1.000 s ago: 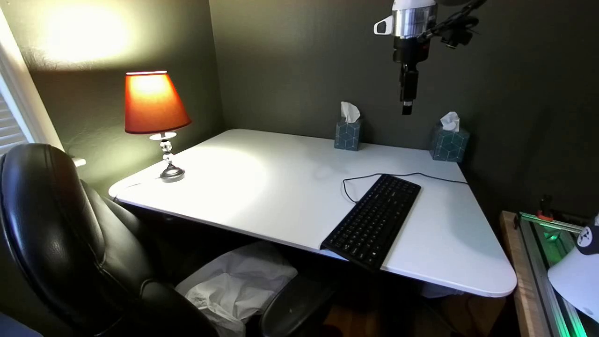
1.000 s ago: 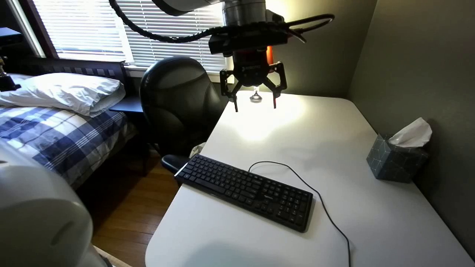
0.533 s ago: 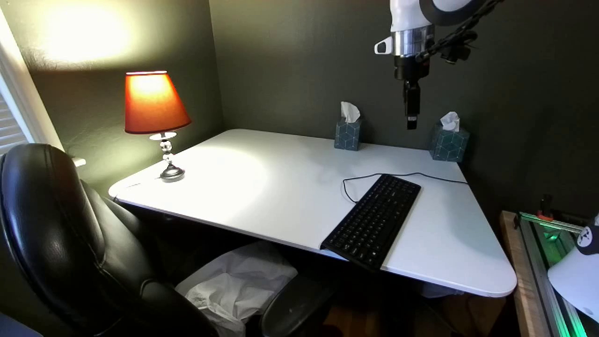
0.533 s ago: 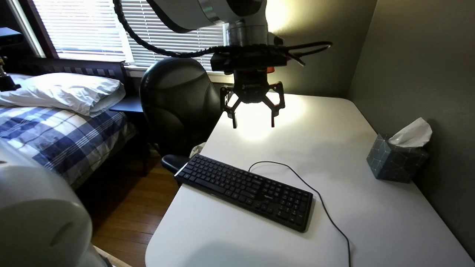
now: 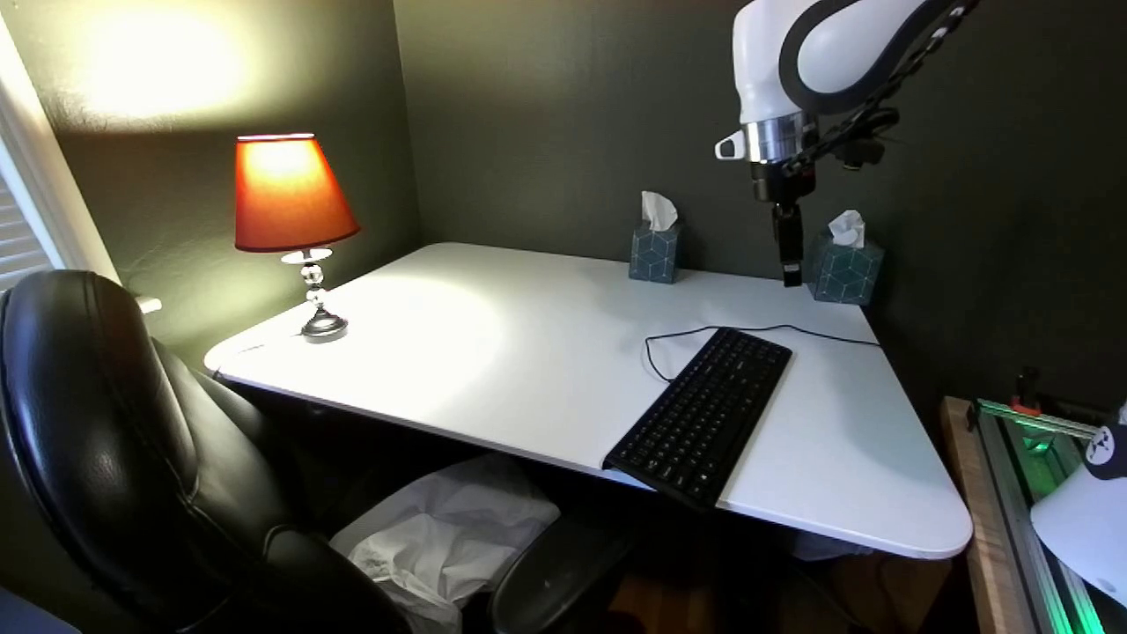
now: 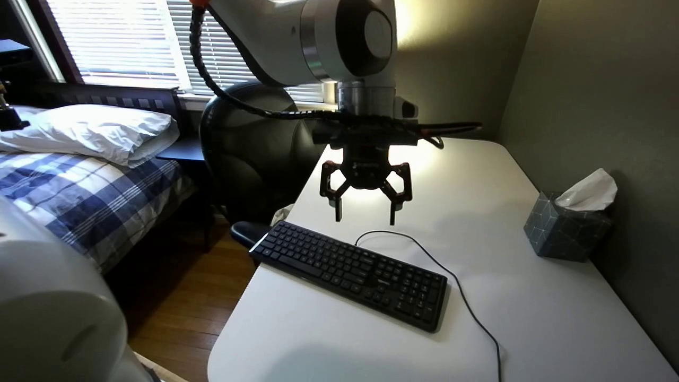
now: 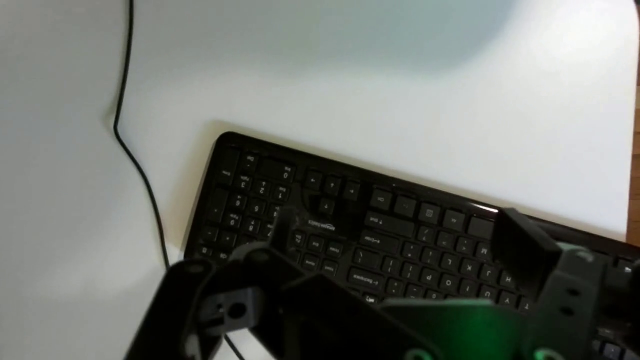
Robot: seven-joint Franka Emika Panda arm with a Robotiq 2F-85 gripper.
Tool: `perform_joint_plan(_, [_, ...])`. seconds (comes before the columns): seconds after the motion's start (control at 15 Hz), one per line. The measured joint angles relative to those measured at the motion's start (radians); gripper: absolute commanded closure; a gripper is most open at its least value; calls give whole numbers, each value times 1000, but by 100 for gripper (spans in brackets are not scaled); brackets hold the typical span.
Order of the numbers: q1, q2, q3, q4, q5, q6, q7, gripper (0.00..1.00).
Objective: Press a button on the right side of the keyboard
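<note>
My gripper (image 6: 365, 219) is hanging above the desk (image 6: 286, 318), fingers (image 6: 338, 211) standing apart, gripping nothing. The keyboard (image 6: 339, 268) is lying there, left end overhanging the edge. I am judging this as approach; next, I am needing to align over the number pad (image 7: 255, 206) and press.

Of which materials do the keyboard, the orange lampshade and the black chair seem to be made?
Keyboard: probably hard plastic, black; its edge catches a bright glint in the wrist view.
Lampshade: likely fabric or paper, matte; light glows through it.
Chair: leather or imitation, I cannot tell which; smooth, softly shiny, with seams.
</note>
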Motion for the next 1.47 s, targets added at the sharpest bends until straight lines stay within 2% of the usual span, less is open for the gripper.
perform_joint_plan(0.47, [-13,83,-19,-31,16,111,-25,0])
perform_joint_plan(1.2, [-38,188,-27,-30,110,203,-84,0])
perform_joint_plan(1.33, [-40,205,-27,-27,134,208,-96,26])
perform_joint_plan(1.47, [-43,220,-27,-22,151,212,-101,42])
